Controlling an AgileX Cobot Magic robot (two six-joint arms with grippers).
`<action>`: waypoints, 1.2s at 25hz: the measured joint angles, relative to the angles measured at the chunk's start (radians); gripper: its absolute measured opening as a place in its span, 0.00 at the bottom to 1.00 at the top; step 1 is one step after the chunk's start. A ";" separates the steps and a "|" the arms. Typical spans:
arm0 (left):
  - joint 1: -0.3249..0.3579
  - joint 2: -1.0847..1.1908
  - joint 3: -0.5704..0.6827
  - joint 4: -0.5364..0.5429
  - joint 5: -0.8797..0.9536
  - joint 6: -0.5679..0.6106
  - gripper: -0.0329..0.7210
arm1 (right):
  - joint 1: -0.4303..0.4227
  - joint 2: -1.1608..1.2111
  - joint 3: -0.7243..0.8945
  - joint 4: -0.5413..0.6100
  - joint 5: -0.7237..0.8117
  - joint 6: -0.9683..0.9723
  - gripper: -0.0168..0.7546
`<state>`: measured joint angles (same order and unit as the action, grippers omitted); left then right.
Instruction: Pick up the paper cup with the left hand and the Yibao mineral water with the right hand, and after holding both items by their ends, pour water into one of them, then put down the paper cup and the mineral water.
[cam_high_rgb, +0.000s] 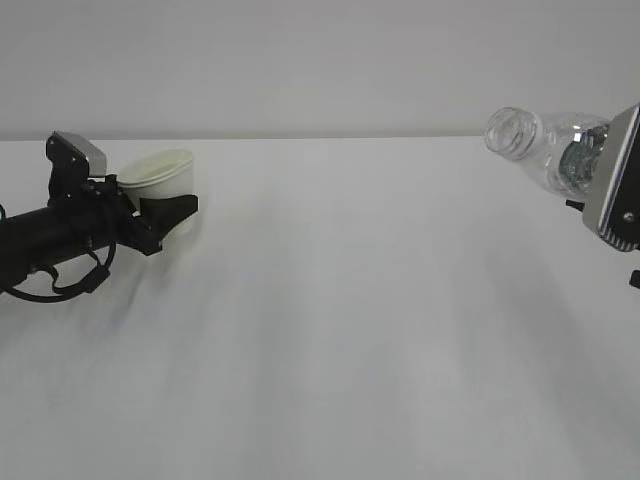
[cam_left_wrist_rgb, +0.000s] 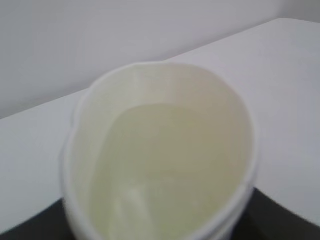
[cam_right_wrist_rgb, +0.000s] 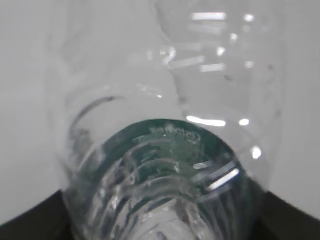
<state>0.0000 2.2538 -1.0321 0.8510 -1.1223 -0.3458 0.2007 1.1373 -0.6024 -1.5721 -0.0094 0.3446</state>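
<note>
The white paper cup (cam_high_rgb: 160, 176) is at the left of the exterior view, tilted, with my left gripper (cam_high_rgb: 165, 212) shut on it near its base. In the left wrist view the paper cup (cam_left_wrist_rgb: 160, 155) fills the frame, its cream inside facing the camera and dark fingers (cam_left_wrist_rgb: 287, 217) at the lower corners. At the far right the clear, uncapped Yibao mineral water (cam_high_rgb: 540, 145) is held off the table, tilted with its mouth pointing left, and my right gripper (cam_high_rgb: 590, 165) is shut on its lower end. Close up, the Yibao mineral water (cam_right_wrist_rgb: 170, 150) shows its green label band.
A plain white table (cam_high_rgb: 330, 330) spreads between the two arms, with a pale wall behind. The left arm (cam_high_rgb: 50, 235) lies low over the table at the left edge. The right wrist camera housing (cam_high_rgb: 620, 185) is at the right edge.
</note>
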 joint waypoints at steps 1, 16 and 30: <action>0.000 0.000 0.000 -0.005 0.000 0.000 0.58 | 0.000 0.000 0.000 0.000 0.000 0.000 0.63; 0.000 0.068 0.000 -0.067 -0.001 0.071 0.57 | 0.000 0.000 0.000 -0.002 0.000 0.000 0.63; 0.000 0.086 0.000 -0.071 -0.001 0.090 0.60 | 0.000 0.000 0.000 -0.002 -0.002 0.002 0.63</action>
<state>0.0000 2.3396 -1.0321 0.7800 -1.1237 -0.2561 0.2007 1.1373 -0.6024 -1.5739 -0.0110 0.3465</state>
